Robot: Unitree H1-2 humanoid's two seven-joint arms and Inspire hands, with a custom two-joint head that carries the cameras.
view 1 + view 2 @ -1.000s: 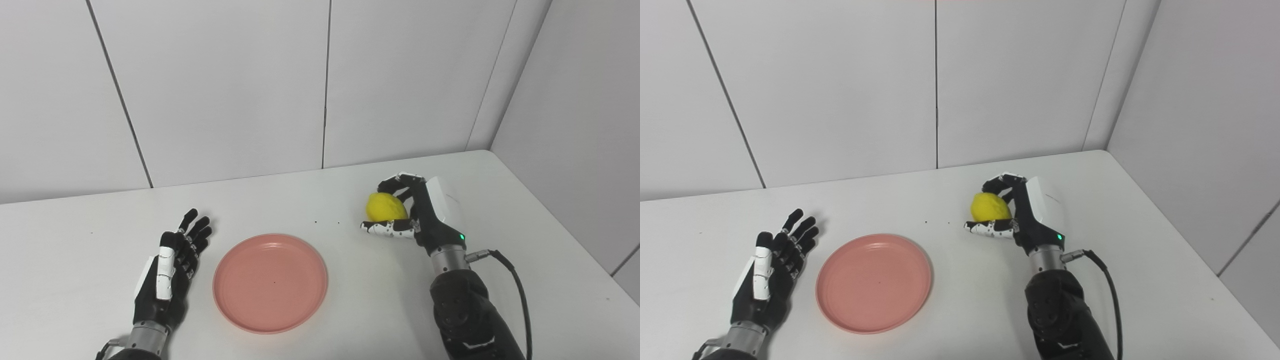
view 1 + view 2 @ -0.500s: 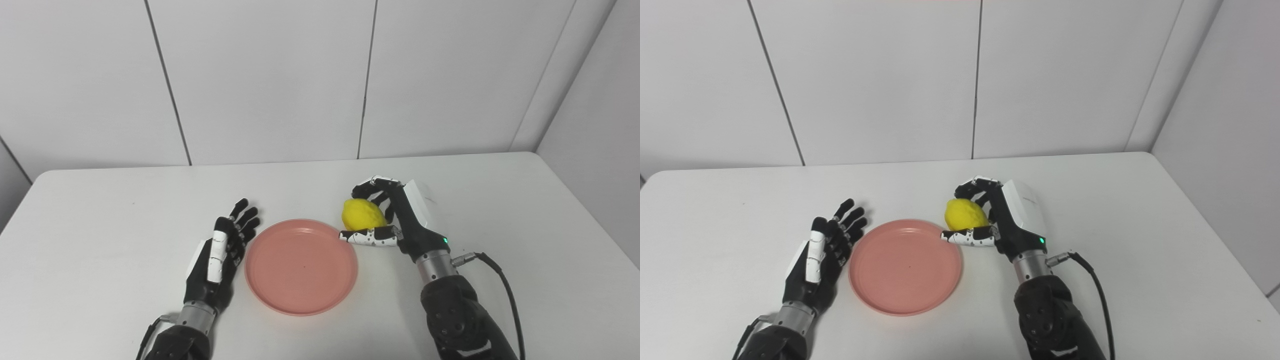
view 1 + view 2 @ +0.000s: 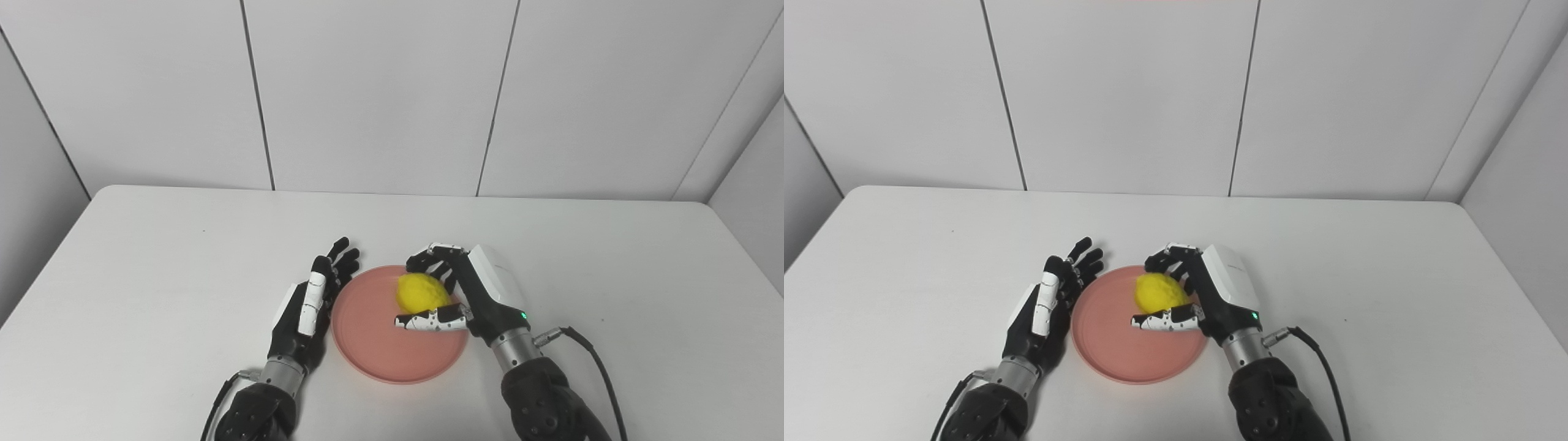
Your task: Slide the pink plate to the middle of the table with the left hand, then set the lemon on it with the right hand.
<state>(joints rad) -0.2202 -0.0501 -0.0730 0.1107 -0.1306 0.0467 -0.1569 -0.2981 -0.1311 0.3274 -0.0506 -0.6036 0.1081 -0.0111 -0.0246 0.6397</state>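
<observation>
The pink plate [image 3: 392, 349] is seen near the middle of the white table [image 3: 153, 275]. The lemon [image 3: 422, 294] is held over the plate's far right part by the right hand [image 3: 468, 294] — fingers curled over its far side, thumb beneath its near side; whether it touches the plate cannot be told. The left hand [image 3: 309, 312] is placed just beside the plate's left rim, holding nothing — its fingers are extended and slightly spread, pointing away toward the far wall.

Both head cameras look down (side by side) at one table [image 3: 153, 294].
</observation>
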